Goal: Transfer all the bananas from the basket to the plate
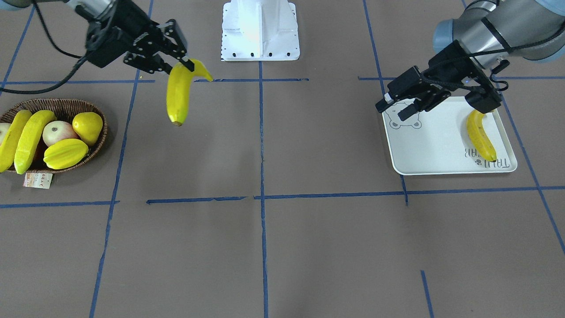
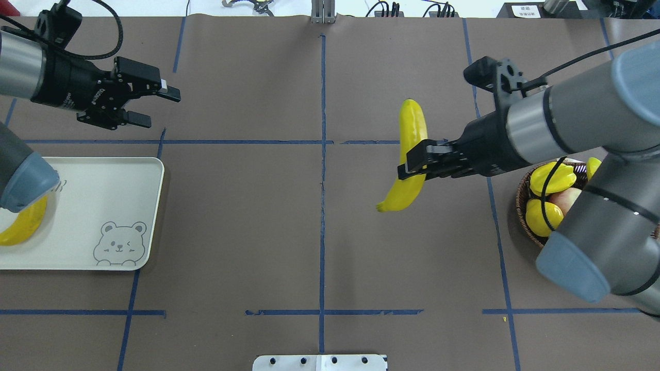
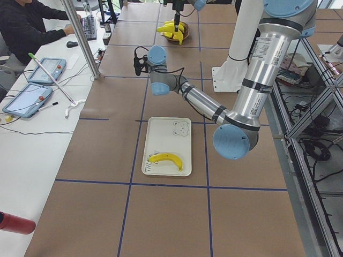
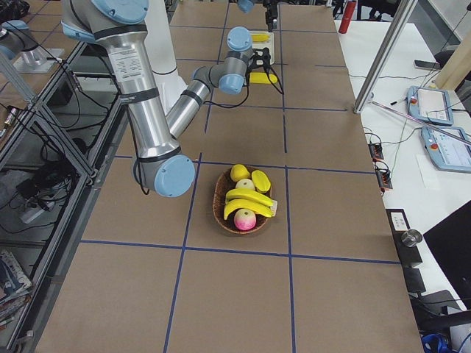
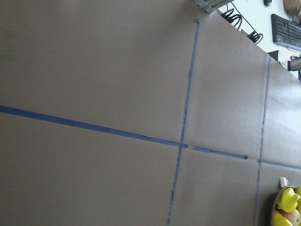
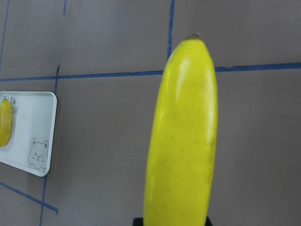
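Closest to your side of the table, a paper tag (image 1: 38, 180) lies just in front of the basket (image 1: 66, 102). In the basket you have two bananas (image 1: 30, 140) lying side by side at its outer end. A star fruit (image 1: 66, 153), a reddish round fruit (image 1: 58, 131) and a plump yellow fruit (image 1: 87, 126) sit beside them.

Across the table, at about the same depth, sits the plate (image 1: 437, 145). One banana (image 1: 480, 136) lies flat on it at the end with the lettering (the bear face is at the opposite end).

A little farther back, the left gripper (image 2: 157, 108) hangs in the air near the bear-face end of the plate, jaws spread and nothing between them.

Farther back again, on the basket's half of the table, the right gripper (image 1: 178, 66) is clamped on a third banana (image 1: 178, 95), holding it nearer the stem end. That fruit hangs clear of the table, between the basket and the centre tape line (image 1: 261, 132), touching neither.

Behind all this you see the white robot base (image 1: 260, 31).
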Tool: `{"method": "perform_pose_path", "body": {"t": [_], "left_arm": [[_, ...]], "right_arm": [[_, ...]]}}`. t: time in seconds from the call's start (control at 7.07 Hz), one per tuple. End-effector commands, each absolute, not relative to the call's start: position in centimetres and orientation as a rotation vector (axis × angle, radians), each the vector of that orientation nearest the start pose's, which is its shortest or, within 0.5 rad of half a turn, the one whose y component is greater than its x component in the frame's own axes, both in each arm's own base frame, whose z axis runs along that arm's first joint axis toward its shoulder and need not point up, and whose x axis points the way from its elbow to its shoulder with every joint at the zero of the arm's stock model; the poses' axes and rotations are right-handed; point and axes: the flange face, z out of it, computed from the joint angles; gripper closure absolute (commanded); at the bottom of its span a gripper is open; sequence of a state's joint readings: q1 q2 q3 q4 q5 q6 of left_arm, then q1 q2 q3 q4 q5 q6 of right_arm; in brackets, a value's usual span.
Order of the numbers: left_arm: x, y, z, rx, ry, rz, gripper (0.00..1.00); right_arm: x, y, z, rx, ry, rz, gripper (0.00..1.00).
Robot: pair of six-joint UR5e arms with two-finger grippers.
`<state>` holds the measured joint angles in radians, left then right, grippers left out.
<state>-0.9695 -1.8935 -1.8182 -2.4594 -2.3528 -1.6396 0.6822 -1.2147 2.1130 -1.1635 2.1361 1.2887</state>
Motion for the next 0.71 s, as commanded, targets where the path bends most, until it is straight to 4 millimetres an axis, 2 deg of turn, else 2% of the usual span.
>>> {"method": "perform_pose_path", "body": {"t": [0.0, 0.14, 0.42, 0.57], "left_arm": [[28.9, -46.6, 22.3, -0.049, 1.578, -0.237, 0.03], [30.7, -45.7, 20.7, -0.063, 1.597, -0.195, 0.04], [34.4, -43.8, 17.3, -0.092, 1.650, -0.235, 0.05], [35.7, -42.6, 16.3, -0.090, 1.669, -0.223, 0.05]], "right_arm": [[-39.3, -33.5, 13.7, 0.196, -1.393, -0.053, 0.99], [-40.1, -32.6, 12.7, 0.205, -1.408, -0.066, 0.99], [-41.8, -31.2, 11.2, 0.257, -1.420, -0.051, 1.00], [-42.0, -31.0, 10.9, 0.265, -1.424, -0.053, 1.00]]}}
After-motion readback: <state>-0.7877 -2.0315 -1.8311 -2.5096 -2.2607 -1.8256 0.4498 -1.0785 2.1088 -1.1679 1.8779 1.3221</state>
